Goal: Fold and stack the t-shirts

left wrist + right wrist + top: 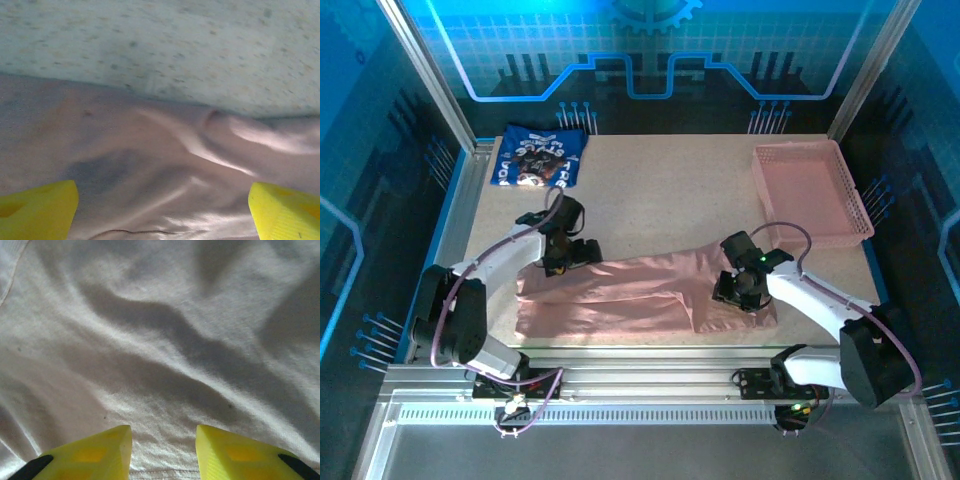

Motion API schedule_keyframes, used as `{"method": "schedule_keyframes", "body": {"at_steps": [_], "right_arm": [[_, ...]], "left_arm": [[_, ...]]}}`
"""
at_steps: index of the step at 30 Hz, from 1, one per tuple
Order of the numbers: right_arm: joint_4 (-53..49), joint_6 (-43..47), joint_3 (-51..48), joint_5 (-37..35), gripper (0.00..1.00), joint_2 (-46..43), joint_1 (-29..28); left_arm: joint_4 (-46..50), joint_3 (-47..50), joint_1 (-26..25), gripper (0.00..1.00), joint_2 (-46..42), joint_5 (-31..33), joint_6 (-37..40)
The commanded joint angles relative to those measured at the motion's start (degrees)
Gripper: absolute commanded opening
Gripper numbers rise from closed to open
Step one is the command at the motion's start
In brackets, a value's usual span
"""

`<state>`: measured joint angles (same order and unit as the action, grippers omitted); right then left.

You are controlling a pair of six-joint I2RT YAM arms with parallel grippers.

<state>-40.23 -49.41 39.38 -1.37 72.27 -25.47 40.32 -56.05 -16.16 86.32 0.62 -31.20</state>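
Note:
The dusty pink t-shirt lies spread in a long band across the near middle of the table, wrinkled, its right part folded over. The navy blue printed t-shirt lies folded at the back left corner. My left gripper hovers low over the pink shirt's upper left edge. Its yellow jaws stand wide open over the pink cloth, with nothing between them. My right gripper is down at the shirt's right end. Its jaws are open a moderate gap, with flat pink cloth below them.
A pink plastic lattice basket stands at the back right of the speckled beige table. Bare tabletop shows just beyond the shirt's far edge. Metal frame posts and rails border the table.

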Motion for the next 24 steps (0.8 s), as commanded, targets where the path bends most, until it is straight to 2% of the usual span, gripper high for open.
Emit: {"method": "schedule_keyframes", "body": {"at_steps": [1,12,14,15,16,18,24], "right_arm": [[-0.13,-4.31,1.15,-2.99,0.37,1.50,-0.80],[2.15,-7.13,6.14,-5.51,0.33,14.62,-1.75],[2.69,-6.53,9.47,-6.08,0.34,18.74,-1.27],[2.63,-5.83,12.13,-6.35,0.34,21.29,-0.96],[2.05,-5.22,15.28,-6.66,0.34,24.68,-0.52],[0.44,-4.01,21.75,-6.35,0.34,31.15,0.56],[-6.51,0.19,49.79,-7.33,0.42,50.62,3.86]], "left_arm": [[2.98,2.06,3.78,0.87,-0.01,-0.12,-2.79],[-2.88,9.96,9.49,0.85,2.33,2.99,-5.04],[-4.19,10.69,10.78,0.72,2.92,3.37,-5.73],[-4.57,10.88,11.34,0.66,2.84,3.97,-6.08],[-4.57,10.89,11.71,0.67,2.36,5.10,-6.37],[-4.58,10.50,12.39,0.74,1.29,7.04,-6.50],[-5.96,8.80,15.87,0.75,2.52,3.50,-7.84]]}}
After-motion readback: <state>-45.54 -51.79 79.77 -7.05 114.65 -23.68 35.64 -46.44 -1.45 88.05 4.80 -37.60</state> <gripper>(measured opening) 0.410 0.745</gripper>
